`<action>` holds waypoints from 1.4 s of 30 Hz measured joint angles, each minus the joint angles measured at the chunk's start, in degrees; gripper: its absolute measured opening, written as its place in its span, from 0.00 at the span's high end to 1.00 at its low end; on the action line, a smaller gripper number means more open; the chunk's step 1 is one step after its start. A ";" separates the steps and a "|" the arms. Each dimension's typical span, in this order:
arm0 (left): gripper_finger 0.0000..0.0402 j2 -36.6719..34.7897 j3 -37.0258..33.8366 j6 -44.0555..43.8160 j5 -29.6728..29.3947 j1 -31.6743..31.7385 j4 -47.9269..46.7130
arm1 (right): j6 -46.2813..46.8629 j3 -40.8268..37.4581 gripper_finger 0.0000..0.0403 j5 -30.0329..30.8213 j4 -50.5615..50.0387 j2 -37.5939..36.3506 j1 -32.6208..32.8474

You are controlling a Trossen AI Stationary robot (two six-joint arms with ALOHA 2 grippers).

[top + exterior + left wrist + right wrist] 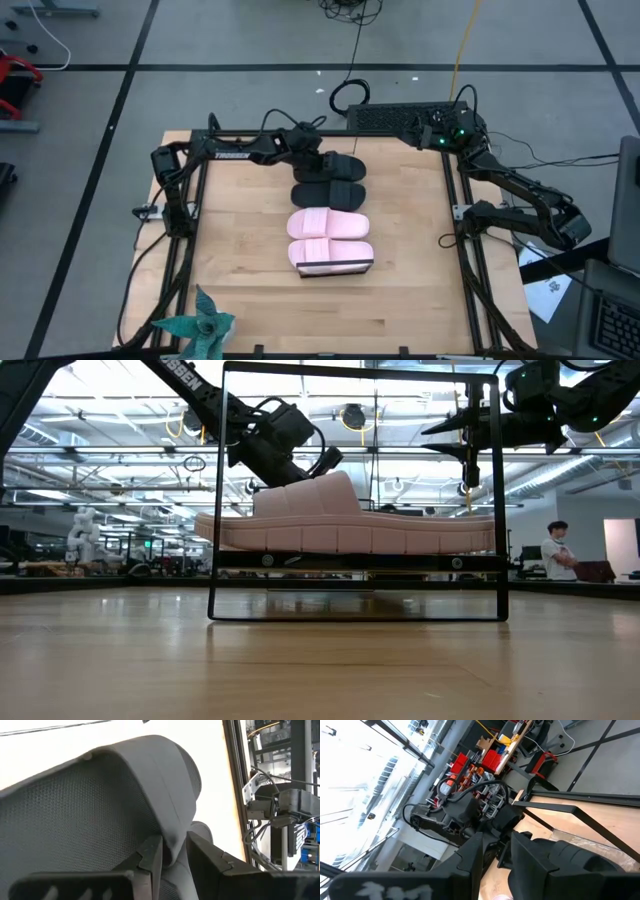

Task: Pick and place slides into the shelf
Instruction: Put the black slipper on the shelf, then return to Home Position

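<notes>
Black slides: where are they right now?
High view: both black slides lie mid-table at the far end of the row, beyond the pink pair; left gripper grips the farthest.

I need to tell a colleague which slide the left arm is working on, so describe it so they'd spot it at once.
On the wooden table, four slides lie in a row. It is the far black slide, at the end opposite the shelf. The left gripper grips its strap.
</notes>
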 joint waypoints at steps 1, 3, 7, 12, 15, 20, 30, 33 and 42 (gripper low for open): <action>0.78 -0.03 0.01 0.07 0.04 0.16 -0.17 | 0.00 0.00 0.77 -0.05 0.00 0.00 0.00; 0.78 -0.15 0.02 0.53 0.07 0.37 -1.25 | 0.04 0.00 0.77 -0.52 0.00 0.00 0.00; 0.78 -0.20 0.07 1.32 0.14 0.81 -2.54 | 0.11 0.00 0.77 -1.46 0.00 0.00 0.02; 0.78 -0.24 0.07 1.74 1.45 1.58 -2.88 | 0.09 0.00 0.77 -1.46 0.00 0.00 0.00; 0.78 -0.24 0.07 1.74 2.04 1.91 -2.99 | 0.02 0.00 0.77 -1.46 0.00 0.00 0.00; 0.78 -2.86 0.07 2.72 1.38 2.00 -3.72 | -0.02 0.00 0.77 -1.46 0.00 -0.02 0.00; 0.78 -17.49 0.04 9.61 -3.53 3.12 -16.48 | 0.14 0.00 0.77 -1.43 1.19 -0.02 -0.01; 0.78 -23.99 0.04 12.16 -3.55 2.64 -16.18 | 0.75 0.00 0.77 -1.76 5.32 0.00 -0.02; 0.78 -46.53 0.07 24.76 -7.28 -1.40 -19.48 | 12.14 0.02 0.77 -8.25 27.72 -0.62 -1.22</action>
